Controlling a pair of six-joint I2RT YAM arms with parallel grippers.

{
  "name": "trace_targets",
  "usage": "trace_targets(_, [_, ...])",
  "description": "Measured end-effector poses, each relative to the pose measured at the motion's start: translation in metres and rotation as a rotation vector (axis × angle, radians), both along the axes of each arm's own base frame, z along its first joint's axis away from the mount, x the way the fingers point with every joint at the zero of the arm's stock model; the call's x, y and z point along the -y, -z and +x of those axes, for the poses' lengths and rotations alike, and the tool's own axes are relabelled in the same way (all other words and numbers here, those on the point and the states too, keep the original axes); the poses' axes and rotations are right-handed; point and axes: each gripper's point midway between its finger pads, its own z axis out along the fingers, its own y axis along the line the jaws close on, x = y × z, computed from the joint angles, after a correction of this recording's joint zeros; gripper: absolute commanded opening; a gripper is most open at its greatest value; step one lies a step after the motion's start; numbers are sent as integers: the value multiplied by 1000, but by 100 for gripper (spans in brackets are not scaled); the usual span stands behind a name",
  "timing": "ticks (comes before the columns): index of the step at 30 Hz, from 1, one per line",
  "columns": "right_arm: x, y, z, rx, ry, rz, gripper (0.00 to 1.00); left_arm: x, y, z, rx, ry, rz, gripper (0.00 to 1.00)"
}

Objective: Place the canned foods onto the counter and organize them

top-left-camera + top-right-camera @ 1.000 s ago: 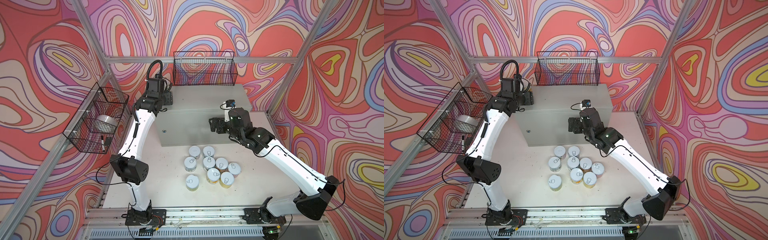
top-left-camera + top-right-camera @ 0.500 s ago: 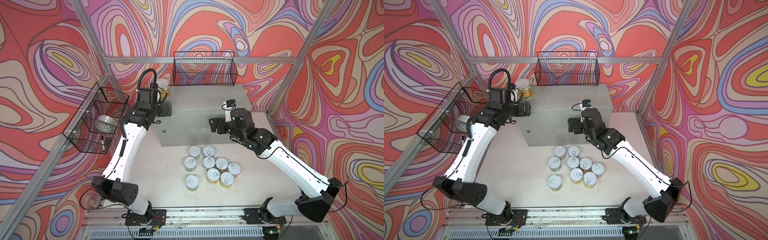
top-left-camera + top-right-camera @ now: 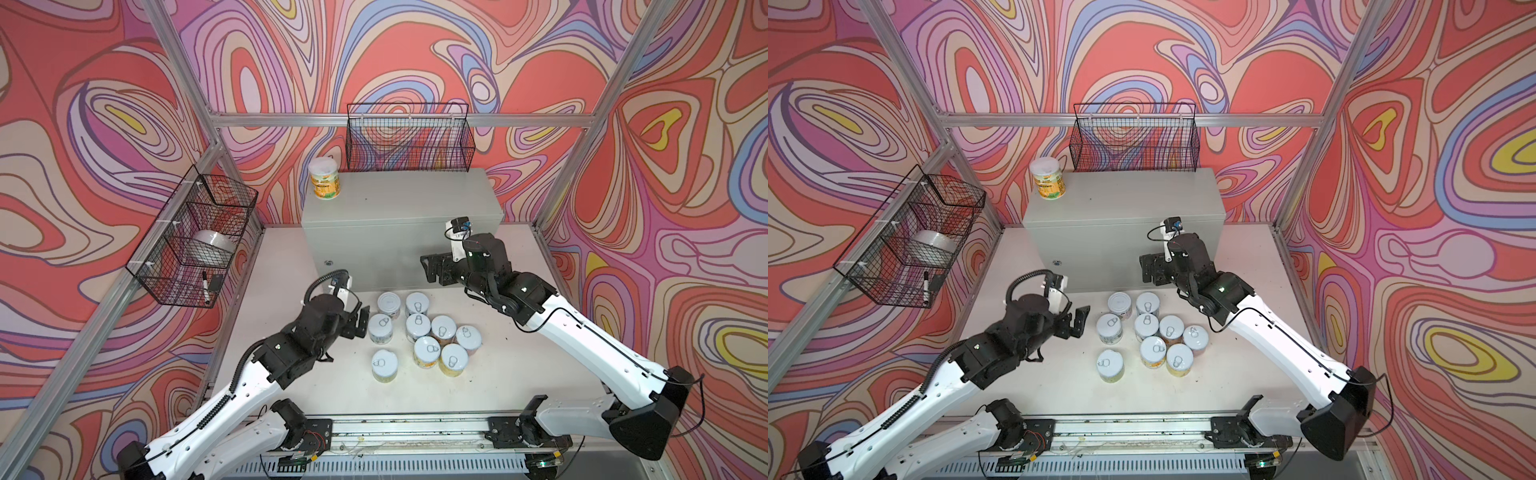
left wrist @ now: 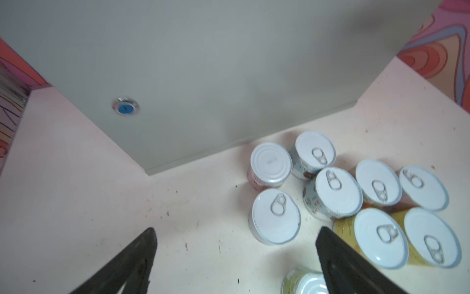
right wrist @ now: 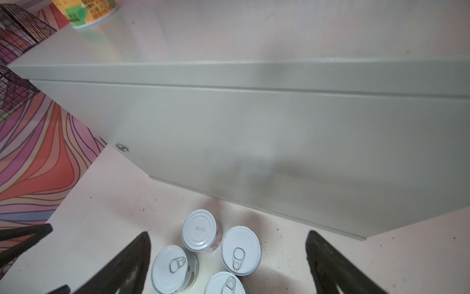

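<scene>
Standing on counter (image 3: 407, 195), can (image 3: 324, 179), print unreadable; left end effector (image 3: 361, 323), right end effector (image 3: 432, 269) spread.

I see a yellow-and-green can (image 3: 324, 183) on the light-grey counter (image 3: 415, 199), back left corner; nine silver-lidded cans (image 3: 417, 326) on the pale tabletop (image 3: 498, 365).

both top views are looking down from high above the near side, facing the back wall (image 3: 395, 62), far enough off to be taking in the whole surface (image 3: 511, 374), the grey cabinet (image 3: 386, 249) and the tins (image 3: 417, 324). the left wrist camera is riding low and close, looking past the left hand (image 4: 236, 229) at the cabinet's front and the tins. the right wrist camera is sitting higher, looking over the right hand (image 5: 227, 232) at the cabinet's front and top, and is sharing four tins with the rest.
</scene>
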Motion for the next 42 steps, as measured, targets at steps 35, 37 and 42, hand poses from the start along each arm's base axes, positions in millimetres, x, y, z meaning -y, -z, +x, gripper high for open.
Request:
trace_targets(35, [-19,40,-1,-66,-73,15,98,64,161,-96,44,290,26,100])
trace_targets(37, [-19,44,0,-74,-71,8,98,60,166,-91,41,263,20,100])
trace_targets(42, [-20,50,2,-85,-68,-1,98,59,172,-78,24,216,-17,100])
